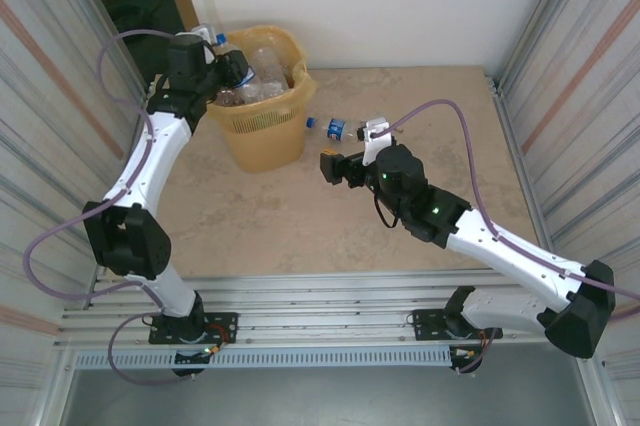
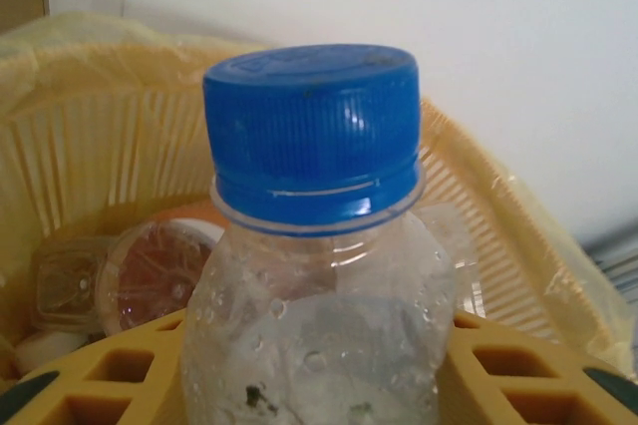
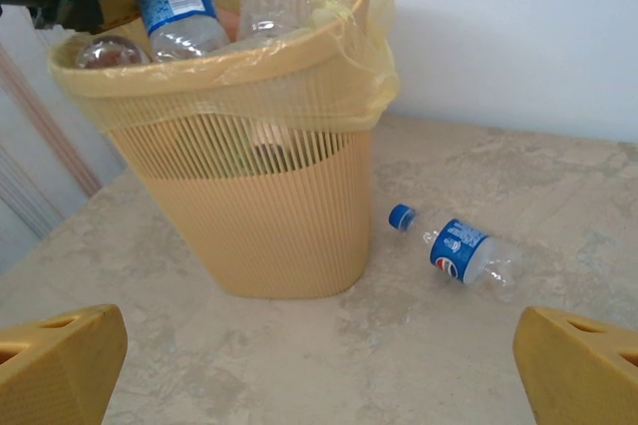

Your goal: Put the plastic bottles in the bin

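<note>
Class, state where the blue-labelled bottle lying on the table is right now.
In the top view, the bottle lies on its side on the table just right of the bin, cap pointing at it, ahead of the open right pincer.

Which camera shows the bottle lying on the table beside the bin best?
Right wrist: the bottle lies whole on its side, blue cap and label clear, apart from the bin. Top external shows it small and from above, beside the bin.
</note>
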Motion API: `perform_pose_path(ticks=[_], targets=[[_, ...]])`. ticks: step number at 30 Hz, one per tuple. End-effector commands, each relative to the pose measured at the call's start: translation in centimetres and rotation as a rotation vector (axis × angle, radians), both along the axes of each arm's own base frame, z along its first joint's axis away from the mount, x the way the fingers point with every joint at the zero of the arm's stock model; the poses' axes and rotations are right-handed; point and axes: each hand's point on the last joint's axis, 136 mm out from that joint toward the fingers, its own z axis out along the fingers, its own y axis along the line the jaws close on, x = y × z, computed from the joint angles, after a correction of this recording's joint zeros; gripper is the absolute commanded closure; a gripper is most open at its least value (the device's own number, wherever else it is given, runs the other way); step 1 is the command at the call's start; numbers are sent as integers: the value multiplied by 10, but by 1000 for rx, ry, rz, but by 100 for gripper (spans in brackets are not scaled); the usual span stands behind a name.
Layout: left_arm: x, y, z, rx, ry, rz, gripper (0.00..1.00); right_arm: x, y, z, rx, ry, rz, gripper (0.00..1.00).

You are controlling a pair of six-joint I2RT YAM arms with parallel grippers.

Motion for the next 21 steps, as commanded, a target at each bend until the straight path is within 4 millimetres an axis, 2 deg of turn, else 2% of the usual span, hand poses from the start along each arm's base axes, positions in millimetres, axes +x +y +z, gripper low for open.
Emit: perform_pose_path(ticks=[1, 5, 9, 16, 21], targets=[[-1, -4, -5, 27, 18, -39, 58, 4, 0, 4, 32, 12, -13, 2], [-4, -8, -17, 48, 49, -59, 50, 5, 1, 1, 32, 21, -12, 2], [-7, -6, -15, 96, 45, -47, 35, 6, 2, 1, 35, 26, -8, 2], [-14, 8, 28, 221, -62, 37, 30, 9, 1, -2, 35, 38, -15, 2], [-18, 17, 53, 328, -127, 109, 34, 11, 3, -6, 36, 49, -17, 2]])
